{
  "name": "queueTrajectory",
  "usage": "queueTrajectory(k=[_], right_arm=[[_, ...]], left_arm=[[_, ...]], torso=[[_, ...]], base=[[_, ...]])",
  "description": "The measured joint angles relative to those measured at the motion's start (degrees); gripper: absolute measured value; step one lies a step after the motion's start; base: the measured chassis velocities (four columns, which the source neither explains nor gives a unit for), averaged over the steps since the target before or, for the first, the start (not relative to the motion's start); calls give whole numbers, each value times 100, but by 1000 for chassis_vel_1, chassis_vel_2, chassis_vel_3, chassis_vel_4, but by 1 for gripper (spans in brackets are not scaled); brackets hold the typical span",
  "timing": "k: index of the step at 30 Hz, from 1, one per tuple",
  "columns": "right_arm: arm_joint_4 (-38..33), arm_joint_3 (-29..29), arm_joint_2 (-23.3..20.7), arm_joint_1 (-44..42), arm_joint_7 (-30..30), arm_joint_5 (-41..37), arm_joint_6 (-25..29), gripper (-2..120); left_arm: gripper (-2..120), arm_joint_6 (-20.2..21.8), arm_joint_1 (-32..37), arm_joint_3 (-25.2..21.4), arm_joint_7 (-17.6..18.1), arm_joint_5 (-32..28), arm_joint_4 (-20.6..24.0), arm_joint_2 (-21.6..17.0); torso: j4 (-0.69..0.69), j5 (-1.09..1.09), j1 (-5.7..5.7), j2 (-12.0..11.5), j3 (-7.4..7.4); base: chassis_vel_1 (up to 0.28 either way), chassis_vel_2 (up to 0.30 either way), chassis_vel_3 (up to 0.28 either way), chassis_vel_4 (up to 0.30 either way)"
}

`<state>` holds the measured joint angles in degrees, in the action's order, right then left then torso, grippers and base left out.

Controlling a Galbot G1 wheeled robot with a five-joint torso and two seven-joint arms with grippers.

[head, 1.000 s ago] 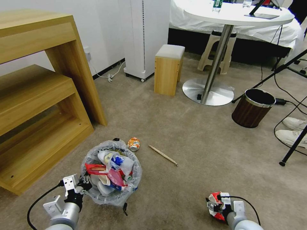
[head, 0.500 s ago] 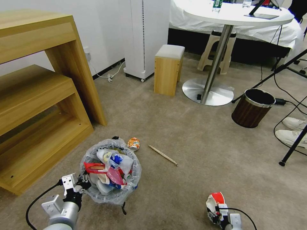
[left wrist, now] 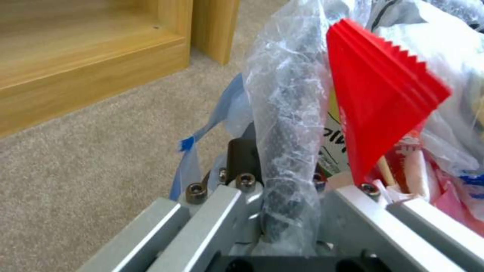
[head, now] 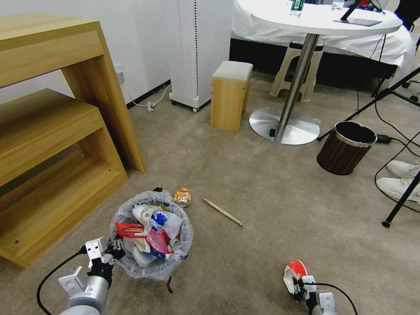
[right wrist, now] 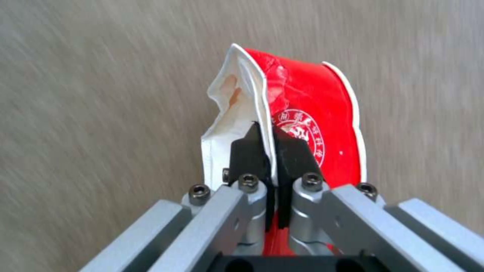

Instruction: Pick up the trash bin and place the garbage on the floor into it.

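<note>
Nearby, crushed can [head: 183, 197], wooden stick [head: 222, 212] beside trash bin [head: 151, 234]

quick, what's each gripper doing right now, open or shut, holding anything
Left gripper: shut on the rim of the trash bin, pinching the bag-lined edge.
Right gripper: shut on a crumpled red and white paper cup, low over the floor.

- on the red paper wrapper [right wrist: 307, 113] pinched in my right gripper [right wrist: 272, 151] i see a round white seal ringed with small characters, too small for me to read.
- on a white carton [left wrist: 330, 145] inside the trash bin [head: 151, 234] i make out part of a black handwritten-style word, unreadable.
</note>
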<state>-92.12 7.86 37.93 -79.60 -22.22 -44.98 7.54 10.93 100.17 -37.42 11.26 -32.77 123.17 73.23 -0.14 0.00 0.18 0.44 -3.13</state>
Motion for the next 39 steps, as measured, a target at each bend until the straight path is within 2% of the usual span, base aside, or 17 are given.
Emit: queueTrajectory(k=[2,4,9,15,17,19,20,21,24,28,31,32,35,36,39], right_arm=[[-53,-55,-40,-5,175,121,180,0],[-349,-218,-237,13,633,286,569,0],[-923,-430,-594,344,1179,251,965,0],[-1526,-122,-1009,1947,2196,-550,1436,0],[-1584,-125,-1053,2071,2403,-677,1503,0],[-1692,94,-1084,2494,3006,-1071,1776,0],[-1742,331,-1044,2767,3284,-1279,1910,0],[-1742,331,-1044,2767,3284,-1279,1910,0],[-1822,989,-779,3508,3708,-1618,2149,0],[-1873,1425,-561,3964,3754,-1838,2196,0],[-1896,2064,-148,4520,3787,-2189,2215,0],[-1896,2064,-148,4520,3787,-2189,2215,0],[-1860,2822,387,5000,3893,-2639,2269,0],[-1860,2822,387,5000,3893,-2639,2269,0],[-1837,3363,790,5229,3985,-2921,2290,0]], left_arm=[[1,0,7,-5,0,-1,1,-9],[1,0,19,-14,0,-4,1,-30],[1,0,49,-20,1,-4,8,-45],[1,46,106,36,13,9,104,-88],[1,72,69,80,37,-1,105,-129],[1,108,45,163,69,-24,136,-184],[1,114,77,178,69,-26,162,-185],[1,114,77,178,69,-26,162,-185],[1,124,164,186,72,3,250,-164],[1,139,203,184,76,23,316,-155],[1,169,268,176,87,59,391,-137],[1,169,268,176,87,59,391,-137],[1,181,365,131,92,76,495,-119],[1,181,365,131,92,76,495,-119],[1,184,426,75,102,73,562,-105]], torso=[[-1,1,0,0,0],[0,0,0,0,0],[0,-2,0,0,0],[5,1,0,0,-1],[5,0,0,-1,-1],[-3,-4,0,0,0],[-4,2,0,0,-1],[-4,2,0,0,-1],[2,0,0,-1,-1],[2,-1,0,-1,-1],[0,-2,0,0,-1],[0,-2,0,0,-1],[2,-1,0,-1,0],[2,-1,0,-1,0],[1,-2,0,0,0]], base=[[0,0,0,0],[0,0,0,0],[0,0,0,0],[0,0,0,0],[0,0,0,0],[0,0,0,0],[0,0,0,0],[0,0,0,0],[0,0,0,0],[0,0,0,0],[0,0,0,0],[0,0,0,0],[0,0,0,0],[0,0,0,0],[0,0,0,0]])
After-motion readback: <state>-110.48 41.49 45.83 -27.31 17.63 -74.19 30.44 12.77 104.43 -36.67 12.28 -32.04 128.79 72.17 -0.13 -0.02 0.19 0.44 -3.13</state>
